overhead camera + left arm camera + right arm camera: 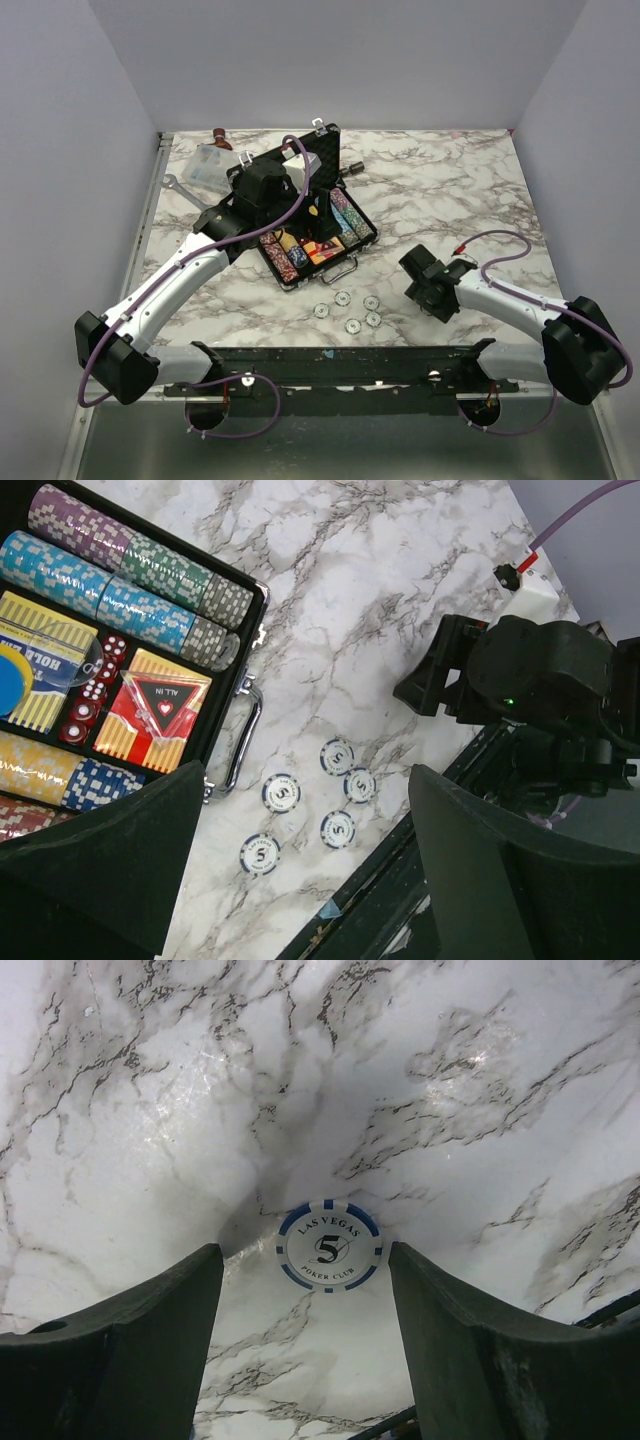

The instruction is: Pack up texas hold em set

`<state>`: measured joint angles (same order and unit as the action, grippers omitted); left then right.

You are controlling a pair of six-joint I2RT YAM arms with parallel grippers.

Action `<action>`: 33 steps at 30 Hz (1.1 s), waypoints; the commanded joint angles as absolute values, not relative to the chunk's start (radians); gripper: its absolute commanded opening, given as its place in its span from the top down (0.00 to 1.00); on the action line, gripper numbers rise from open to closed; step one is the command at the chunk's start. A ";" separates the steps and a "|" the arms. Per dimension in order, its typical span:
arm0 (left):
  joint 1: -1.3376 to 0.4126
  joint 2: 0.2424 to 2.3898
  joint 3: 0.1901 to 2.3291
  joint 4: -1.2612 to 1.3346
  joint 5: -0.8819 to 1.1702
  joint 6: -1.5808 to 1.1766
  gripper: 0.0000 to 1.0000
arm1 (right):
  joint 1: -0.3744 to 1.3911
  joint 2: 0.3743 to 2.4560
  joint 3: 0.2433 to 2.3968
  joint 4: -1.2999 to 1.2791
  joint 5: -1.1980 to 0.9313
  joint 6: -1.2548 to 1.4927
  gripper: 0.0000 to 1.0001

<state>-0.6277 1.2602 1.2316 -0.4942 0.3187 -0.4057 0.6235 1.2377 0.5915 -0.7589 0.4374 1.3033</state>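
The black briefcase [345, 262] lies open at the table's middle, lid [322, 145] up. In the left wrist view it [225, 715] holds multicoloured chip rows [130, 575], a red-yellow and a blue-yellow card box [150, 715], red dice and a blue disc [8, 680]. Several loose pale chips [352, 310] lie on the marble in front of the case; they also show in the left wrist view [300, 815]. My left gripper [318, 215] hovers over the case, open and empty [308, 780]. My right gripper [422, 282] is low over the table, open [305, 1255], with one pale chip [329, 1245] lying between its fingertips.
A clear plastic box [205, 165] and a silver wrench [185, 195] lie at the back left. A small black object [353, 168] sits right of the lid. The black rail [340, 360] runs along the near edge. The case handle [245, 735] faces the loose chips.
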 commanded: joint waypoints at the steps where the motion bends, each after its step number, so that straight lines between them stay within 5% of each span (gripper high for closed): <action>1: -0.626 1.234 1.226 -0.471 0.343 -0.410 0.18 | 0.611 1.266 0.548 -0.778 0.475 1.336 0.31; 23: -0.626 1.232 1.224 -0.471 0.338 -0.408 0.15 | 0.612 1.291 0.612 -0.661 0.377 1.100 0.81; 33: -0.626 1.238 1.224 -0.474 0.326 -0.405 0.11 | 0.688 1.236 0.656 -0.555 0.252 1.032 0.85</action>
